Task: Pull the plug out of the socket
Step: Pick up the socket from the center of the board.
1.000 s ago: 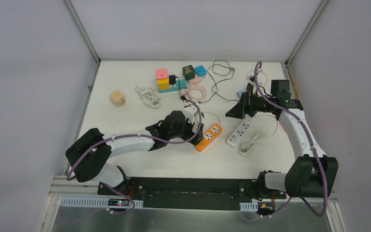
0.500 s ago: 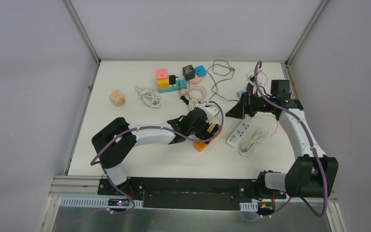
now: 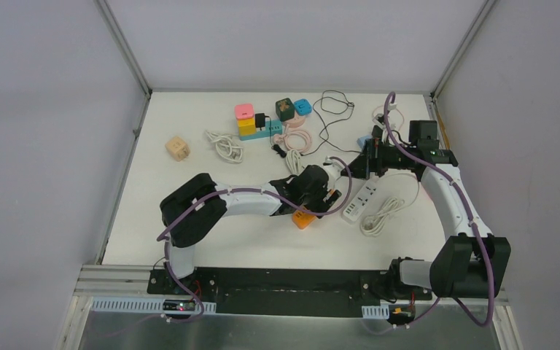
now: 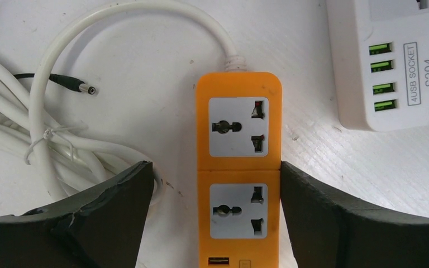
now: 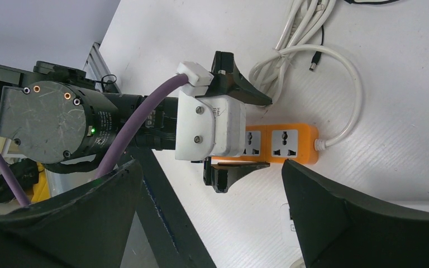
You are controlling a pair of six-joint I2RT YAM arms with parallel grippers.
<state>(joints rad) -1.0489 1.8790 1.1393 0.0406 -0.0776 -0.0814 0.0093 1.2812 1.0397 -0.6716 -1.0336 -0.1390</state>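
Where the left gripper point(image 4: 210, 184) stands: low over the orange power strip point(image 4: 239, 170), straddling its middle.
Jaws, left: open across the strip's width. The finger point(image 4: 335, 223) at frame right touches the orange edge. The other finger point(image 4: 106, 212) stands clear, with bare table showing between. Nothing is clamped.
Jaws, right: the right gripper point(image 3: 353, 170) is spread wide and empty, hovering just past the strip's cord end, near the white USB strip point(image 4: 388, 61).
Long axis: the strip runs lengthwise between the fingers, so closing would pinch its long sides.
Plug: none in either orange socket. The only seated one I can make out is the black adapter point(image 3: 261, 120) on the teal strip point(image 3: 262, 133), at the far side and well apart from both grippers.
Nearer arm: left for the orange strip; for the adapter, neither is clearly nearer.
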